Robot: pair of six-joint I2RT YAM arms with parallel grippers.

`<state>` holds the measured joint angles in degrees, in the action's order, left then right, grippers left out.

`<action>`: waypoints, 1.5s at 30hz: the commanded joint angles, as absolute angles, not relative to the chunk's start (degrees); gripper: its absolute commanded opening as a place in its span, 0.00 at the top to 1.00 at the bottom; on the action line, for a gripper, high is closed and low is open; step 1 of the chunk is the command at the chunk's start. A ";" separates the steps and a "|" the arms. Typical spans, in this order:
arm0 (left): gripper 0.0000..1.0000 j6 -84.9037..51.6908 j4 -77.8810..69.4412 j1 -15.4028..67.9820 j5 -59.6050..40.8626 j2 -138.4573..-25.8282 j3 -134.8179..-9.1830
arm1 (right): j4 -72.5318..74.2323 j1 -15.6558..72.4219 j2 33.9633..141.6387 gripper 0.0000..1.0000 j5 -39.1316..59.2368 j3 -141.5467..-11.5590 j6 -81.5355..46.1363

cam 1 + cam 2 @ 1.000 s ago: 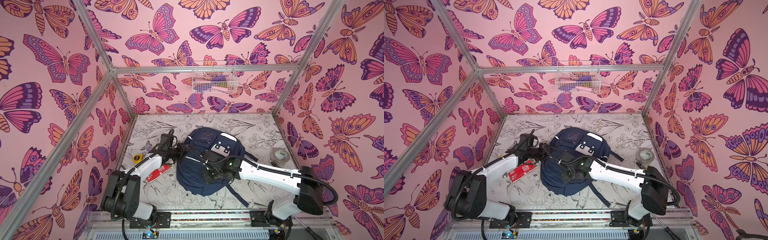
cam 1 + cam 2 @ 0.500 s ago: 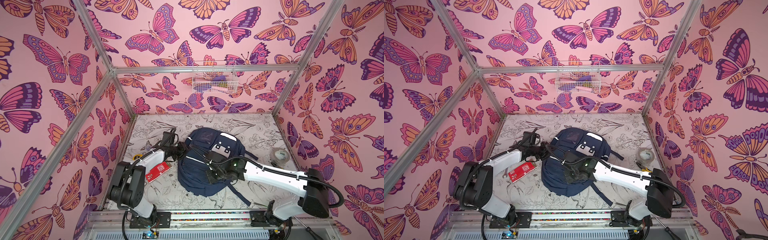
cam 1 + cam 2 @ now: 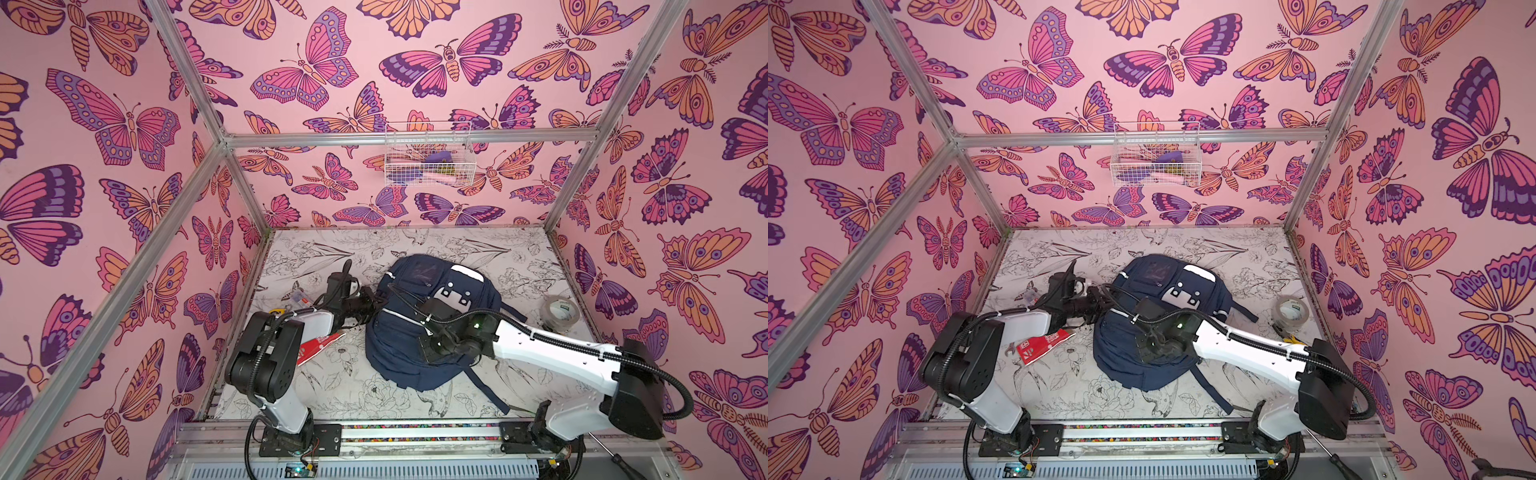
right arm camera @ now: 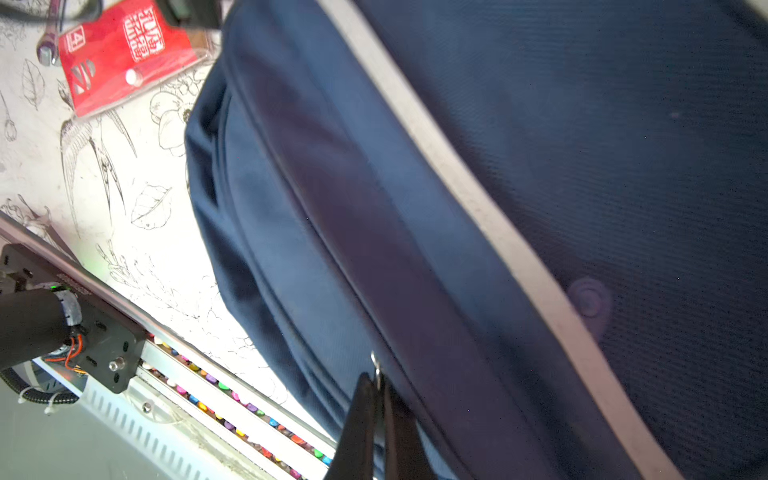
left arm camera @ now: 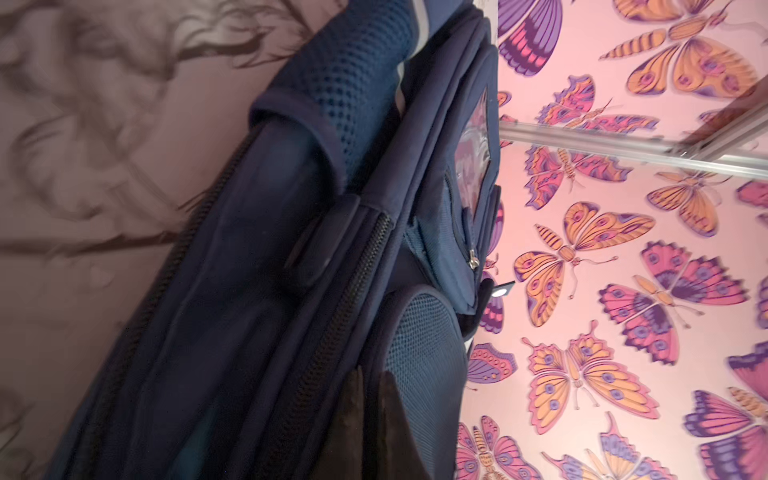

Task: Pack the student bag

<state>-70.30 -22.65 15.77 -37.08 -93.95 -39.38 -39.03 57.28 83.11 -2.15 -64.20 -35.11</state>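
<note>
- Bag [image 3: 397, 359] lies flat in the middle of the table [image 3: 345, 390], front up and top end near, in both top views.
- Left gripper [image 5: 372, 395] is pressed to the bag's left side, beside a zip [image 5: 332, 316]. Its jaws are closed tight. The wrist view shows the bag's side between the finger tips, so cloth is most likely caught.
- Right gripper [image 4: 376, 388] sits over the bag's middle, jaws narrow, pinching a zip pull [image 4: 377, 368].
- Red packet [image 3: 322, 343] lies on the table just left of the bag.
- Tape roll [image 3: 560, 313] sits at the right, well apart from the bag.
</note>
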 commanded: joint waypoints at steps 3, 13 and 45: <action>1.00 -76.57 -28.67 14.27 -32.05 -85.81 -32.36 | -40.24 49.41 83.41 1.00 -2.31 -67.72 -28.61; 1.00 -81.52 -36.03 19.64 -27.32 -83.02 -27.45 | -42.40 48.21 85.13 1.00 2.72 -69.38 -23.24; 1.00 -94.06 -41.64 28.06 -16.34 -70.36 -19.42 | -31.40 56.73 106.39 0.88 7.15 -90.55 -32.13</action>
